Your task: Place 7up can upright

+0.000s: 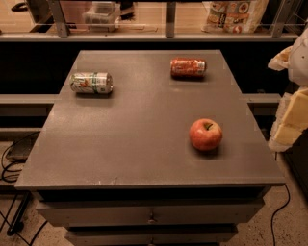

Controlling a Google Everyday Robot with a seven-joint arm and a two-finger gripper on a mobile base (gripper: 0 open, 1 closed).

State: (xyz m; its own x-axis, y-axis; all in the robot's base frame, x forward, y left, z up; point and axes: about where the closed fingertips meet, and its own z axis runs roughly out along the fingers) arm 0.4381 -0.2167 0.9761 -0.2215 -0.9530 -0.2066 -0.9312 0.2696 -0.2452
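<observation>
While on its side, 7up can (91, 82), long axis left-right; gripper (291, 117) at right edge, state unclear.

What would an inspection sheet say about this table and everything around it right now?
Surface: grey table, flat top, drawers underneath.
Job's things: 7up can lying on its side, back left; not yet upright.
Clutter: orange-red can on its side, back right; apple front right, stem up; all three well apart.
Grippers: gripper at the right edge of the view, beside the table, far from the 7up can.
Cables: black cables low on the left; another cable low on the right.
Surroundings: snack bag and clear box behind a rail.
</observation>
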